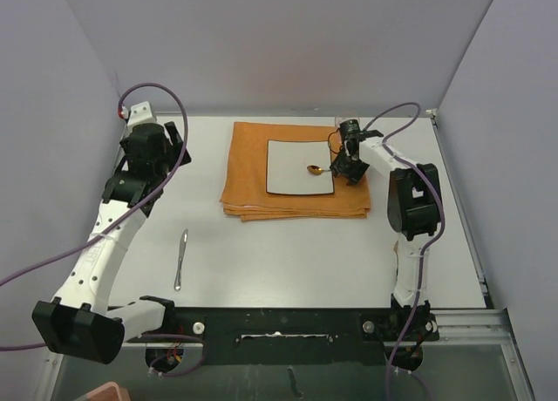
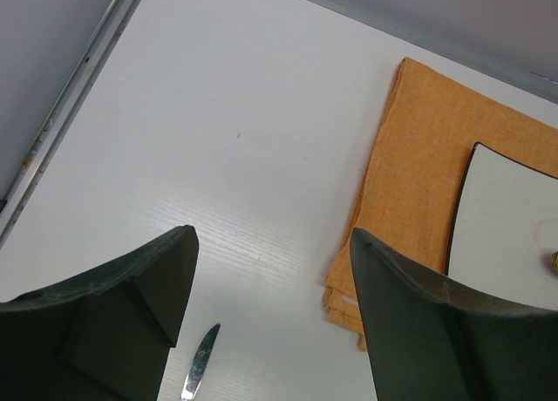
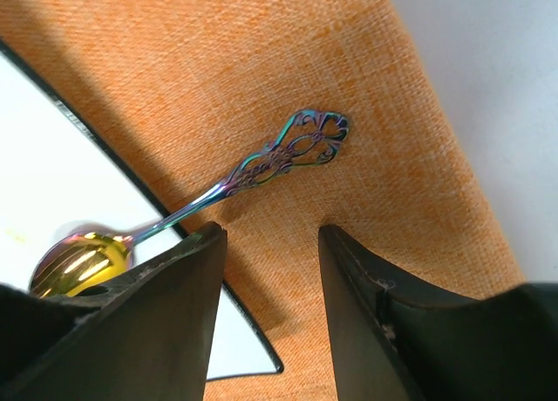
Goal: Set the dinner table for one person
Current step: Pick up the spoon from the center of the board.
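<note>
right tool (image 3: 270, 235): fingers partly apart, with the orange cloth (image 1: 248, 179) and a corner of the plate showing in the gap; nothing held. It hung low over the spoon (image 3: 261, 166); whether one finger touched the spoon's bowl could not be told.
left tool (image 2: 272, 244): wide open, holding nothing, over white surface toward the far left corner.
counter (image 1: 288, 261): the large white top that carried everything, running from the arm bases to the far wall.
cloth: one, folded, at the far middle of the counter.
plate (image 1: 292, 170): one, square and white, lying on the cloth.
spoon: one; gold bowl on the plate's right edge, ornate handle out on the cloth.
knife (image 1: 180, 259): one, flat on the counter at near left, well apart from the cloth.
edges: walls (image 1: 261, 44) closed the left, far and right sides; the cloth's far edge lay near the far wall.
room: a broad band of counter lay between knife and cloth, and a wider strip between the cloth and the right edge.
</note>
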Controlling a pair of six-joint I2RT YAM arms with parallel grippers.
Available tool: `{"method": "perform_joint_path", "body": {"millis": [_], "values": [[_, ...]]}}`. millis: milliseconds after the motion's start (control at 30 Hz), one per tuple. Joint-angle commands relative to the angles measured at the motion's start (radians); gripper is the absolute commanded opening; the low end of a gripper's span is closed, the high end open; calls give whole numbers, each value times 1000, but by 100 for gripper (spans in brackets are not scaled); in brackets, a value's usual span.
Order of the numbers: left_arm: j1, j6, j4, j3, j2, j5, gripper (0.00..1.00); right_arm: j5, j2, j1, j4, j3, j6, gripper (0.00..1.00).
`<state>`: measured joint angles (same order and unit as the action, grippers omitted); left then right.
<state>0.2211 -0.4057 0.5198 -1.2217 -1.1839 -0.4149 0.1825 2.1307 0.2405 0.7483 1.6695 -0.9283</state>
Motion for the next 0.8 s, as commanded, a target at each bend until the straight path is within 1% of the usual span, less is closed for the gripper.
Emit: {"method": "perform_joint_path", "body": {"millis": [0, 133, 367, 433, 567, 767], "values": [[7, 17, -47, -7, 51, -8, 70, 36, 31, -14, -11, 9, -29, 47], [12, 32, -49, -9, 59, -13, 70, 12, 20, -16, -15, 18, -39, 46], [14, 64, -77, 0, 74, 7, 70, -35, -64, 3, -57, 28, -32, 47], [14, 63, -83, 3, 75, 10, 70, -44, -70, 2, -74, 34, -32, 47], [18, 69, -90, 10, 75, 14, 70, -51, -71, 6, -56, 76, -36, 47], [28, 104, -109, 20, 79, 28, 70, -75, -118, 14, -92, 64, -60, 48]]}}
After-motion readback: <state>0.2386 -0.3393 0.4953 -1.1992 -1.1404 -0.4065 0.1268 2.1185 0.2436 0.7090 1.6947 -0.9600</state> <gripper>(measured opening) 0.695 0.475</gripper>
